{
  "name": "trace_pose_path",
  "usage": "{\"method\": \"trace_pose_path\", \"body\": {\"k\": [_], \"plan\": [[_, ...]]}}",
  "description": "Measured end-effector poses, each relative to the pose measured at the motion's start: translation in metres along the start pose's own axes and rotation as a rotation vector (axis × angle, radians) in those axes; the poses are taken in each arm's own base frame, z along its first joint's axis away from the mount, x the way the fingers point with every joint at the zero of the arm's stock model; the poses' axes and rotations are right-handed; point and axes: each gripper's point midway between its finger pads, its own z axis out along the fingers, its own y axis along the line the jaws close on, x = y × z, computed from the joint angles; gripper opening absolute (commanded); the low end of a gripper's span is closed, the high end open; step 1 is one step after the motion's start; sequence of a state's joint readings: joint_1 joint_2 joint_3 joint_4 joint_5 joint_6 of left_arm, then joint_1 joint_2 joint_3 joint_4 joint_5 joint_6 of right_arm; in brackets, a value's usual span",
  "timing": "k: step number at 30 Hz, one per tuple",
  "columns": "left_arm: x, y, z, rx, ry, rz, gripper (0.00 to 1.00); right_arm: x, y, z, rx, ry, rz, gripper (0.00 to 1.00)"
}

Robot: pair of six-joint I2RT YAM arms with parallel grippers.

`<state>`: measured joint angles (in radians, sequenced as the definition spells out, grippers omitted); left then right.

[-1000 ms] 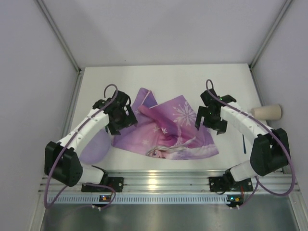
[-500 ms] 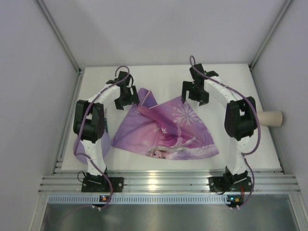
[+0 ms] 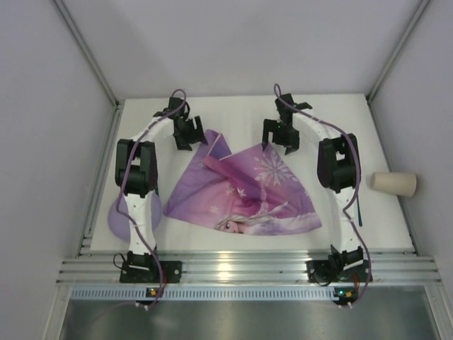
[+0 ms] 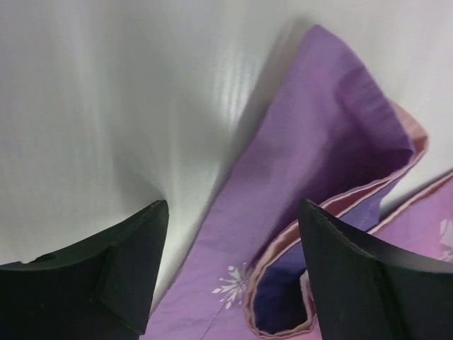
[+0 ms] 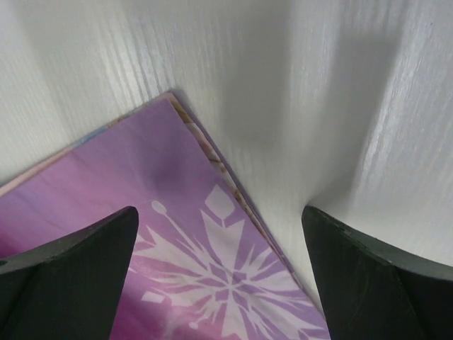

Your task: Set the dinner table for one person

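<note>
— How does the dinner table point(image 3: 241, 113) stand?

— It bears a rumpled mat point(image 3: 241, 188) at its middle. A purple plate point(image 3: 113, 216) sits at the left edge, half under the left arm, and a cup point(image 3: 393, 183) lies on its side at the right edge.

— And the left gripper point(image 3: 187, 133)?

— It hangs over the mat's far left corner, jaws wide apart, holding nothing. In its wrist view the mat's edge runs slantwise between the fingers. The finger point(image 4: 106, 262) at that view's left is over bare table, and the other is over the doubled-over flap.

— So the fold is the left arm's job?

— Likely. The flap lies turned in toward the mat's middle and would need drawing outward.

— The right gripper point(image 3: 281, 138)?

— It is also spread wide and empty, above the far right corner. That corner lies flat and points away, between the two fingers.

— Which way does the mat run?

— Its long side lies roughly across the table, skewed. Each arm is nearest its own far corner. Whether either gripper's fingertips touch the mat cannot be told.
</note>
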<state>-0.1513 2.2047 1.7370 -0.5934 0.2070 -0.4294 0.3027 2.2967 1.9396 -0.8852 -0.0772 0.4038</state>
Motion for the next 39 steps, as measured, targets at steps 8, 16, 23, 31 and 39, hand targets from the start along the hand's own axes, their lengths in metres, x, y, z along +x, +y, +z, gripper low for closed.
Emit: {"method": "trace_pose_path", "body": {"k": [8,16,23,31,39], "plan": [[0.011,-0.021,0.013,0.115,0.058,0.009,0.31,0.002,0.009,0.002,-0.041,0.004,0.024,0.80],[0.025,-0.035,0.018,0.169,0.106,0.013,0.00,0.014,0.025,0.010,-0.097,0.030,0.045,0.05],[0.027,-0.034,0.018,0.160,0.110,0.017,0.00,0.020,0.032,0.012,-0.113,0.042,0.045,0.00],[0.024,0.003,0.004,0.038,0.093,-0.026,0.00,0.010,-0.032,0.001,0.045,0.016,0.131,0.00],[0.022,0.066,-0.021,-0.151,0.068,-0.099,0.00,-0.009,-0.148,-0.018,0.258,-0.027,0.269,0.00]]}}
